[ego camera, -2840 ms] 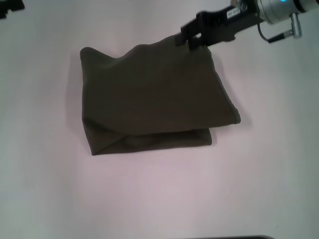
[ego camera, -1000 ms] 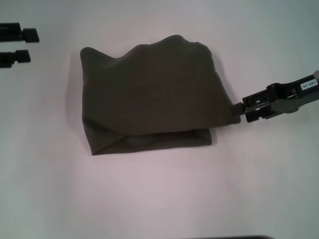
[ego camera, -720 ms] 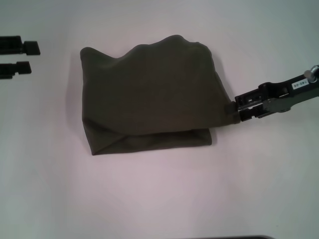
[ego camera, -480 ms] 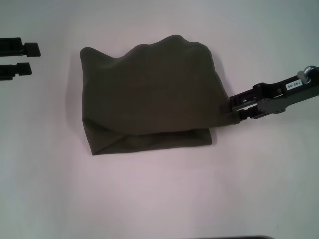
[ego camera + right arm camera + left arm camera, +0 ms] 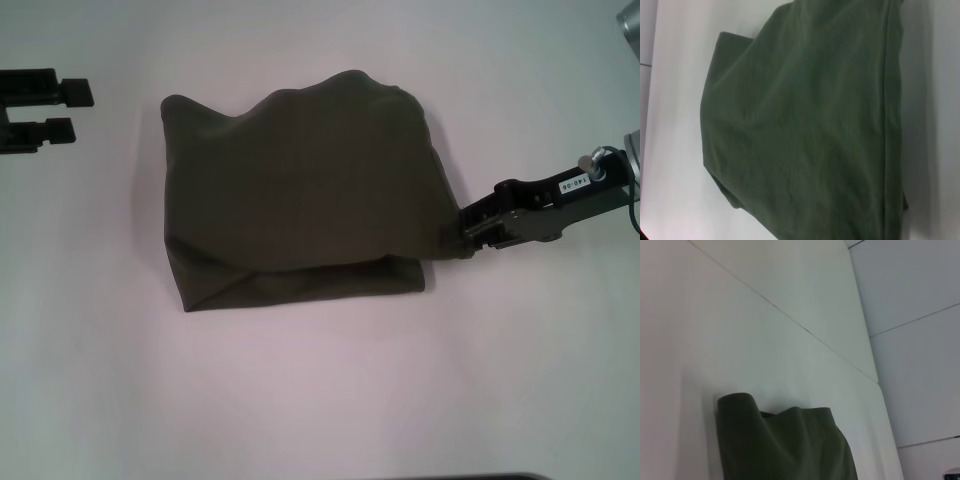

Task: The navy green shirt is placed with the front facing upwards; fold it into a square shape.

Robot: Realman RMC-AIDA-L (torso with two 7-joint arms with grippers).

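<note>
Shirt [image 5: 300, 200], folded, lies mid-frame on table [image 5: 320, 400]; right gripper [image 5: 468, 226] is closing on its right corner, left gripper [image 5: 70, 108] open at upper left. Risk: a one-corner pull could drag the layers askew and undo the fold.

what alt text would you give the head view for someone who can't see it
A folded navy green shirt lies on a white table, its near right corner between the right gripper's closing fingers. The left gripper sits open at the far left edge, apart from the shirt.

A plain test room or lab

We see the shirt on a white table [image 5: 320, 400] and pale floor panels [image 5: 920, 305] with thin seams beyond its edge.
</note>
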